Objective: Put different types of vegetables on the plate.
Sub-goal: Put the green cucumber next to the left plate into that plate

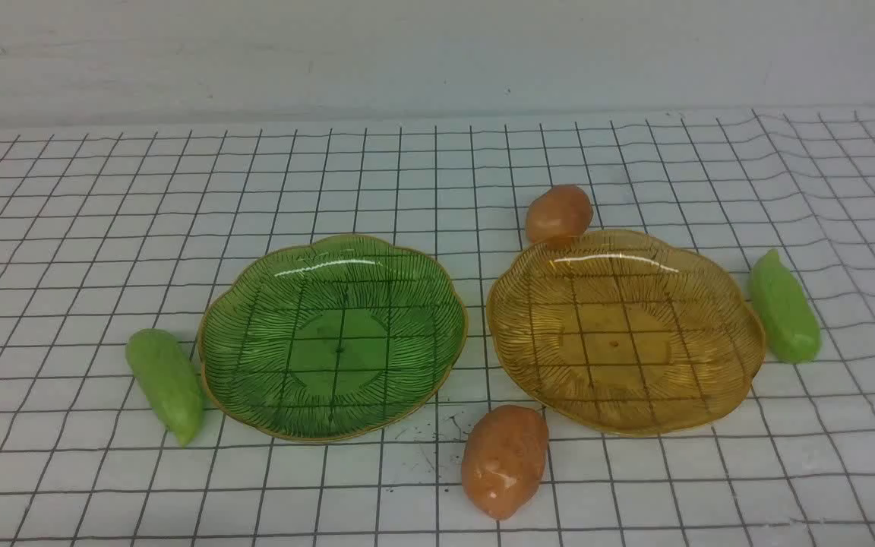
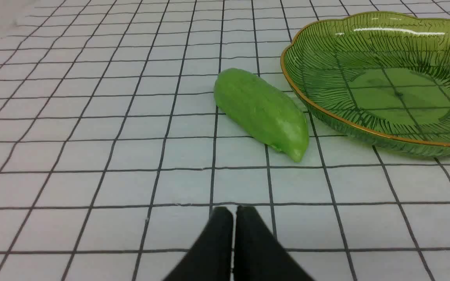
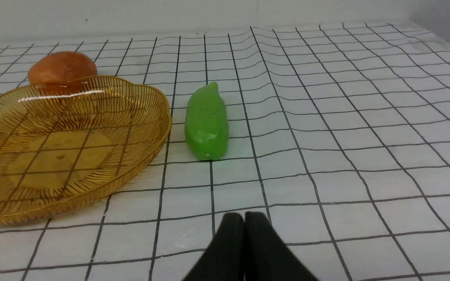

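Observation:
Two ribbed glass plates lie side by side on the checked cloth, a green plate on the left and an amber plate on the right; both hold nothing. A light green cucumber-like vegetable lies by the green plate's left rim, and another one by the amber plate's right rim. An orange-brown potato-like vegetable rests behind the amber plate, a second one in front between the plates. My left gripper is shut, short of the cucumber-like vegetable. My right gripper is shut, short of the other green piece. Neither arm appears in the front view.
The white cloth with a black grid covers the table and ripples at the back right. A pale wall runs along the far edge. In the wrist views the green plate and the amber plate lie beside each green piece.

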You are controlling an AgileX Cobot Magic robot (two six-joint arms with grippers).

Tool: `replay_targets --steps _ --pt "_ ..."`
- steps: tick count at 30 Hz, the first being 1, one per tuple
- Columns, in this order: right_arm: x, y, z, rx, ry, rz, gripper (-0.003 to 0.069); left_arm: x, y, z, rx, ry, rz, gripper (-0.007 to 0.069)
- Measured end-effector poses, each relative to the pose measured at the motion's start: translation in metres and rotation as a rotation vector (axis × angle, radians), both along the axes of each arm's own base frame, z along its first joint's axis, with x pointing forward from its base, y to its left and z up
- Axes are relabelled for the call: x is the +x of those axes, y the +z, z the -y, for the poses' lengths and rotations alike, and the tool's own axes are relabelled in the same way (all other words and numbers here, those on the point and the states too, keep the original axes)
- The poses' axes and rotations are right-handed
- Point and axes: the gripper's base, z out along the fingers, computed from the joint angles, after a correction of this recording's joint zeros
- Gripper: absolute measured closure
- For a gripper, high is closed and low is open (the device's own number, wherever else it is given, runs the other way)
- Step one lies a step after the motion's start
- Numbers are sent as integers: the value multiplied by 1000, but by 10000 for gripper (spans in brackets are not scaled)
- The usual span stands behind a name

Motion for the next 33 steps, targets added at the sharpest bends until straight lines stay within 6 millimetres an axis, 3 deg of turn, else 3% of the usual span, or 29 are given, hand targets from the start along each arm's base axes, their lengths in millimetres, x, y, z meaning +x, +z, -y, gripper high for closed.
replay_targets --steps 33 --pt "0 0 0 0 0 0 673 0 0 0 11 1 0 632"
